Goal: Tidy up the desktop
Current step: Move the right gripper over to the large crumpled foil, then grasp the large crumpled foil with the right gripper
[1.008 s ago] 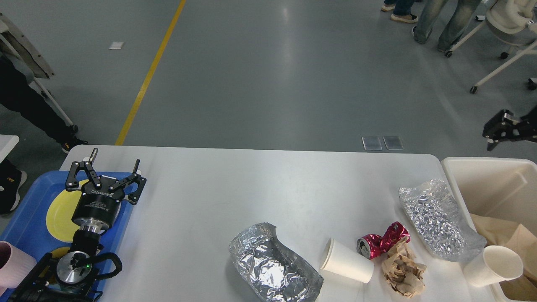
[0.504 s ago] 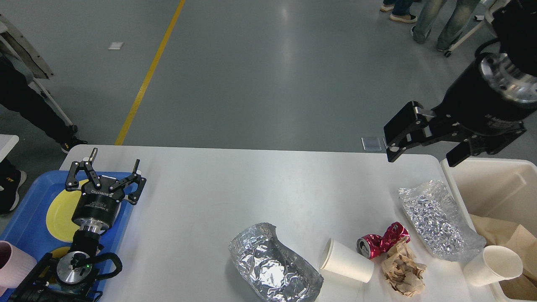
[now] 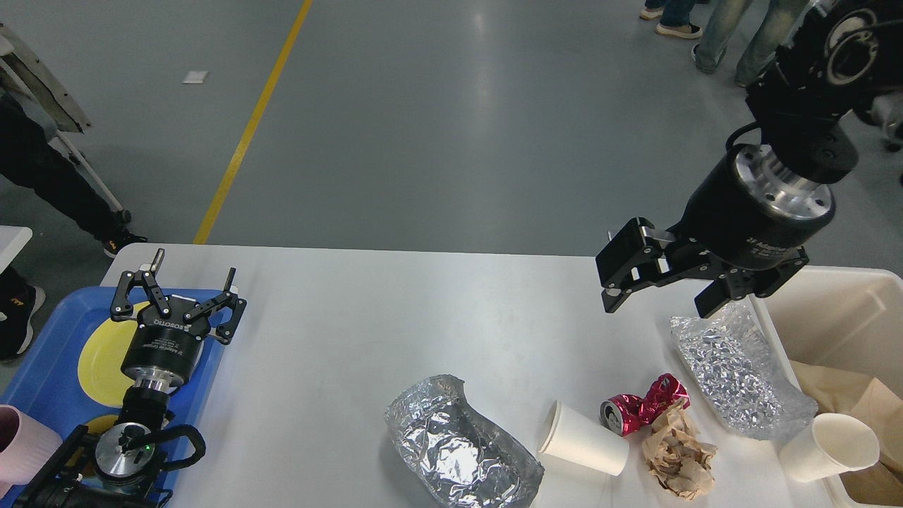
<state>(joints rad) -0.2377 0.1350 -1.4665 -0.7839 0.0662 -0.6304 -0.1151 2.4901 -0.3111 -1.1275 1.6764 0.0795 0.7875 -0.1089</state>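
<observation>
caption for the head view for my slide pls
Open right gripper above white desktop near crinkled silver foil bag; open left gripper over blue plastic tray.

Desktop (image 3: 395,310): large white rectangular tabletop, rounded far corners, smooth matte surface, faint sheen. Lies flat and level, spans most of view left to right; far edge borders grey floor, near edge cut off by view. Left and centre areas bare. Near-right area cluttered: foil pieces, paper cups on their sides, crushed red can, crumpled brown paper resting on surface. Left end partly covered, right end meets bin.
</observation>
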